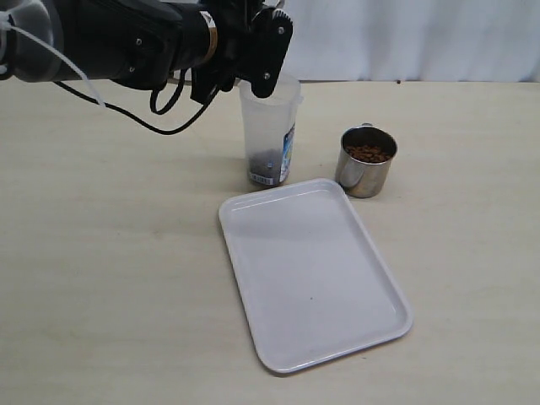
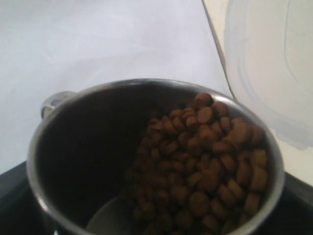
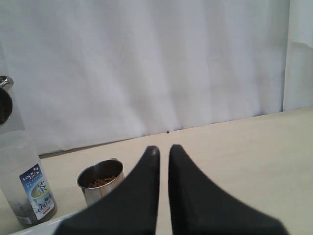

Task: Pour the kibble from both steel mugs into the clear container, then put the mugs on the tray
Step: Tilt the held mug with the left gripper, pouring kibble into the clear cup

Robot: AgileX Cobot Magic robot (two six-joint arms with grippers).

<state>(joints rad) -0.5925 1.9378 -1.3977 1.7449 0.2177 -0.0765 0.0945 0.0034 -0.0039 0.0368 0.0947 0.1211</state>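
— What is the left gripper (image 1: 239, 83) doing up there?
— It is clamping the tilted mug (image 2: 83, 147) between its jaws, right at the rim of the clear container (image 1: 270, 135). The kibble (image 2: 205, 161) is heaping against the mug's lower side, the one facing the container.
— Is any of it falling in?
— I cannot tell; the arm is covering the rim from where I am standing. A dark layer of pellets is sitting at the container's bottom, though.
— And the other arm?
— The right gripper (image 3: 164, 149) is hanging above the table (image 1: 110, 278), well apart from the mugs, its fingers pressed together and empty.
— What is crowding the spot?
— The second mug (image 1: 365, 173) is standing upright just right of the container, not touching it. Its handle is pointing to the back and brown pellets are showing inside. The tray (image 1: 316, 278) is lying flat in front of both, one far corner just beside the container's foot. A black cable (image 1: 126, 114) is drooping from the left arm, and a white curtain (image 1: 405, 38) is hanging behind everything.
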